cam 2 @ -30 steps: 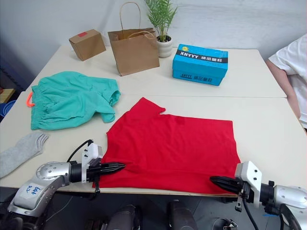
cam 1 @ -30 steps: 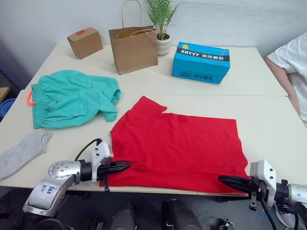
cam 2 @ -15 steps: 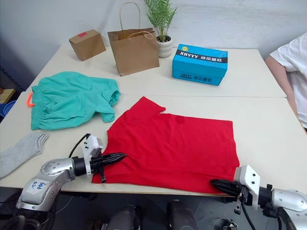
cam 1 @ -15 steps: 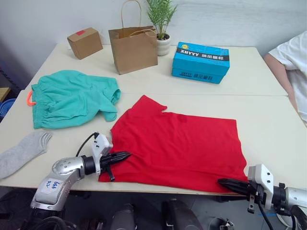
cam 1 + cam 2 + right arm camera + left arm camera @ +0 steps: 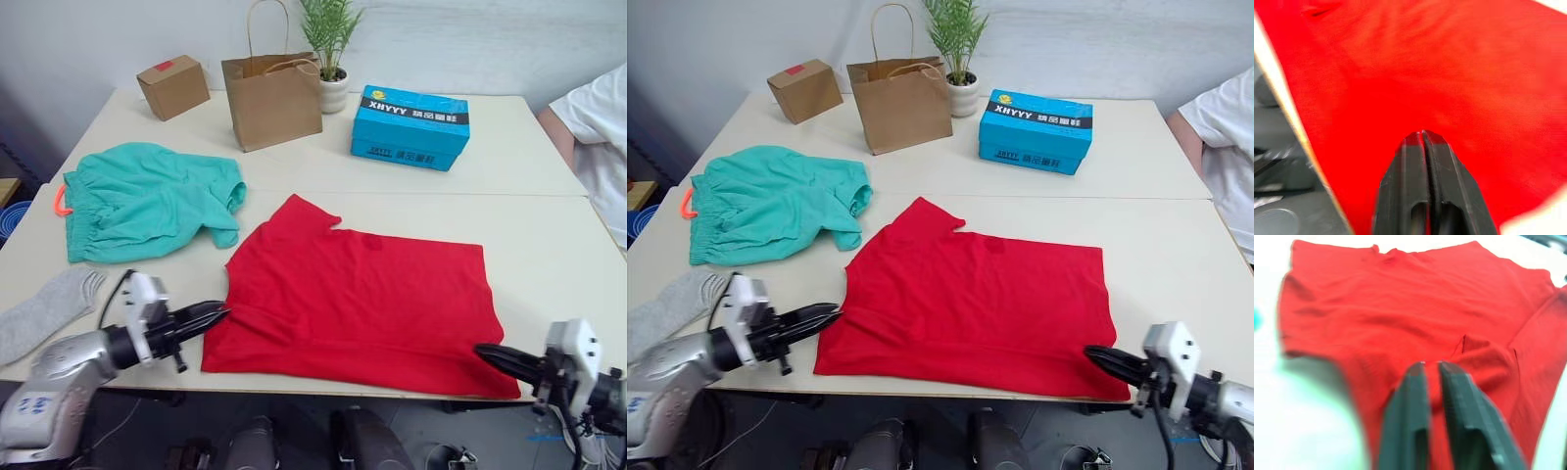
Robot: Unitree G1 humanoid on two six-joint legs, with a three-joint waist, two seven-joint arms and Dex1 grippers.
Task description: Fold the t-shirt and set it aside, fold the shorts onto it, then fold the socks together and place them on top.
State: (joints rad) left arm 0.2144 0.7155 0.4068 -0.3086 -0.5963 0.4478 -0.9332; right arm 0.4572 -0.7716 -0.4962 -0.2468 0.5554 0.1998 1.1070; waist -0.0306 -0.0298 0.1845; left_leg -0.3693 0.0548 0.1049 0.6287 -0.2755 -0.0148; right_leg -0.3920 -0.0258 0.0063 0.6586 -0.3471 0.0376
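Observation:
The red t-shirt (image 5: 362,294) lies spread flat on the near half of the table, its collar toward the left. My left gripper (image 5: 217,314) is at the shirt's near left edge, just starting to open. My right gripper (image 5: 485,352) is shut, empty, just above the shirt near its near right corner (image 5: 1422,133). The teal shorts (image 5: 147,201) lie crumpled at the left, with the orange drawstring at their far left edge. A grey sock (image 5: 49,311) lies at the table's left front edge.
At the back stand a small cardboard box (image 5: 173,86), a brown paper bag (image 5: 272,98), a potted plant (image 5: 331,49) and a blue shoe box (image 5: 410,127). A person in a white sleeve (image 5: 593,137) sits at the right edge.
My left gripper has drawn back leftward from on top of the shirt to its left edge, and my right gripper has moved right. The shirt's near hem is about as wide as before.

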